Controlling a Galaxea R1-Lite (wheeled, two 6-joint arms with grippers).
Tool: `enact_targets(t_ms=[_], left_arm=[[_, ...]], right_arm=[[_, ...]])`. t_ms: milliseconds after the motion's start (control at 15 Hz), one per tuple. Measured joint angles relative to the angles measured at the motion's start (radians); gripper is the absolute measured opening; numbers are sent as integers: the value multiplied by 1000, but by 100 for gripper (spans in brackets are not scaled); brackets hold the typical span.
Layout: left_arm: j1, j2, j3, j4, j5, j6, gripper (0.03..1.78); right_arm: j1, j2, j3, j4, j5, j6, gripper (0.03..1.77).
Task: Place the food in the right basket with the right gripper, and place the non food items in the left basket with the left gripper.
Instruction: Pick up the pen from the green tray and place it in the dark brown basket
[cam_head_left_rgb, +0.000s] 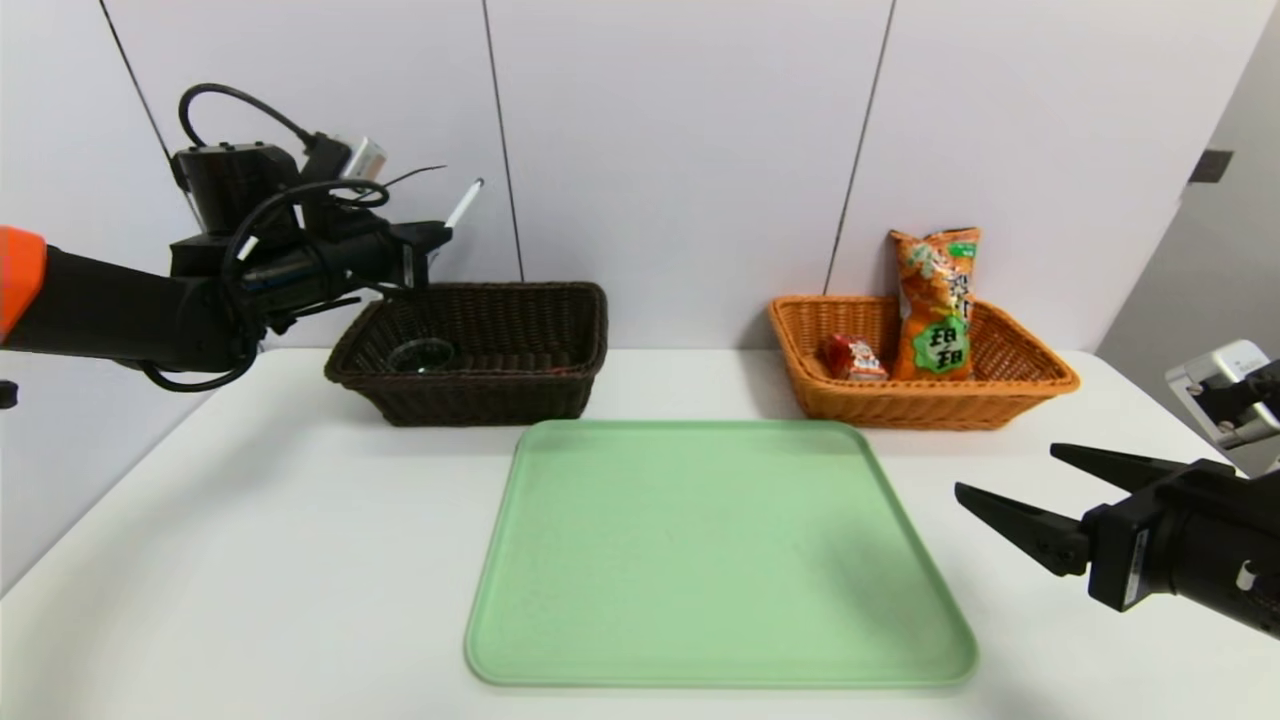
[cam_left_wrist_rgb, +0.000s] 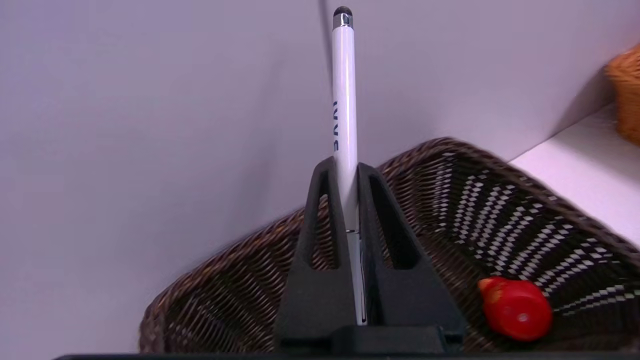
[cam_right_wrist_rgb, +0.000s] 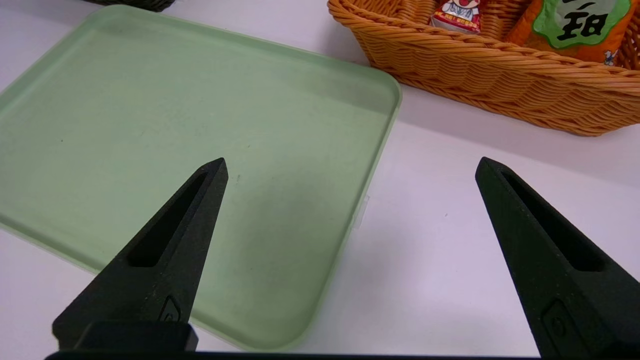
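Nearest the head camera, the right claw (cam_head_left_rgb: 1030, 495) hangs low over the white surface (cam_head_left_rgb: 250, 560) beside the right edge of the tray, its two black, tapered, matte fingers (cam_right_wrist_rgb: 165, 245) spread wide apart and holding nothing. Just inward lies the pale green tray (cam_head_left_rgb: 715, 550), a smooth, shallow rectangle with rounded corners and a raised rim.

Beyond the tray's far right corner stands the right basket (cam_head_left_rgb: 1040, 375), rectangular, orange-tan woven wicker with flared sides. Inside it the long orange snack bag (cam_head_left_rgb: 935, 300) stands upright against the back wall, its round green label facing forward; the small red drink carton (cam_head_left_rgb: 853, 358), printed with a cartoon face, lies just beside the bag on its left.

Beyond the tray's far left corner stands the left basket (cam_head_left_rgb: 520, 390), the same flared form in dark brown, nearly black weave. A short round clear glass cup (cam_head_left_rgb: 422, 354) sits in its left end, and the wrist view shows a glossy red rubber duck (cam_left_wrist_rgb: 515, 307) on the basket floor.

Above that basket's left rim, the left claw (cam_head_left_rgb: 428, 238) is clamped on a thin white pen (cam_left_wrist_rgb: 345, 95), a smooth cylinder whose dark tip points up and away from the claw toward the wall.
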Motion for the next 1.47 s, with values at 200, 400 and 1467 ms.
enact_targets(t_ms=[200,400,1467], left_arm=[[8,51,3,-56,70,5,13],[-9,75,38,-83,74,14,13],[-98,138,73,-93,83,84,41]], right_arm=[[-1,-2,0,0,-2,-3,171],[0,-5,1,0,-3,-10,171],[0,-10,8,0,-6,-11,171]])
